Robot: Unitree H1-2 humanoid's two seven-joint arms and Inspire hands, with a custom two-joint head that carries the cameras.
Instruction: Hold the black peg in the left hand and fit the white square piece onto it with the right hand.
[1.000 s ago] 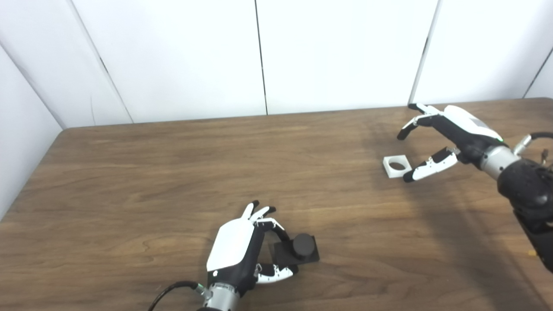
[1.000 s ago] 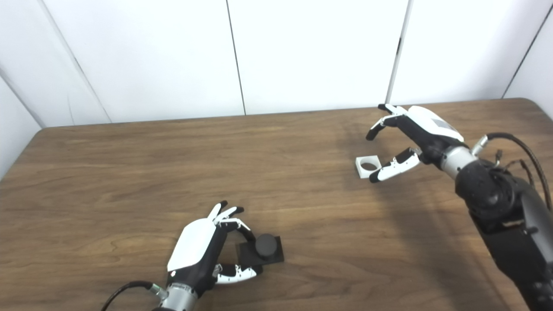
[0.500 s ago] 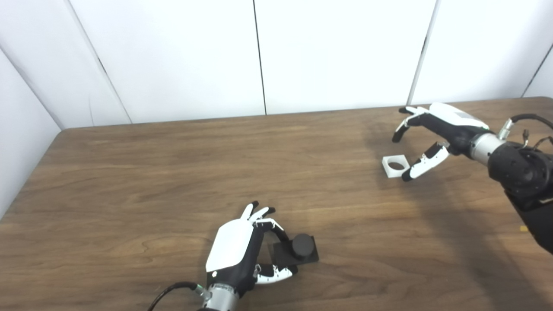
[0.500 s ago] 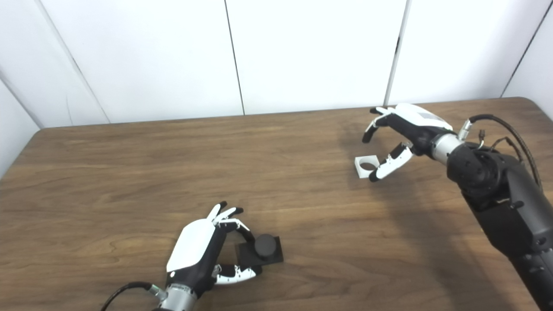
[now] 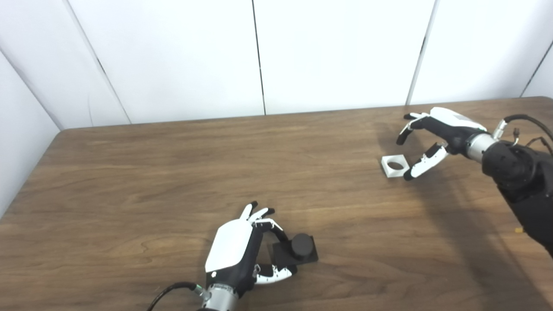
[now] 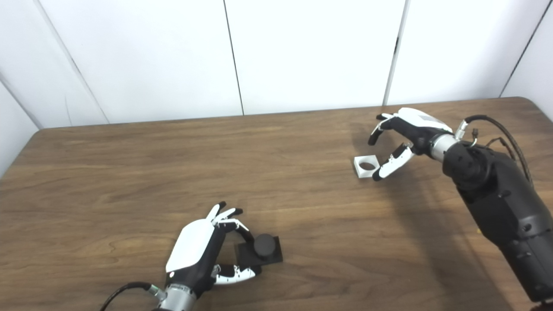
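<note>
The black peg, a round stub on a square black base, lies on the wooden table near the front. My left hand is beside its left edge, fingers curled around the base corner and thumb under its near side; the peg still rests on the table. The white square piece with a round hole lies flat at the right rear. My right hand hovers just right of it, open, fingers arched above and thumb pointing down next to its right edge.
White wall panels stand behind the table's far edge. The right arm crosses the table's right side. A cable trails from the left wrist at the front edge.
The right arm has swung in and its hand has lowered and tilted closer to the white piece. The left hand and the peg have stayed put.
</note>
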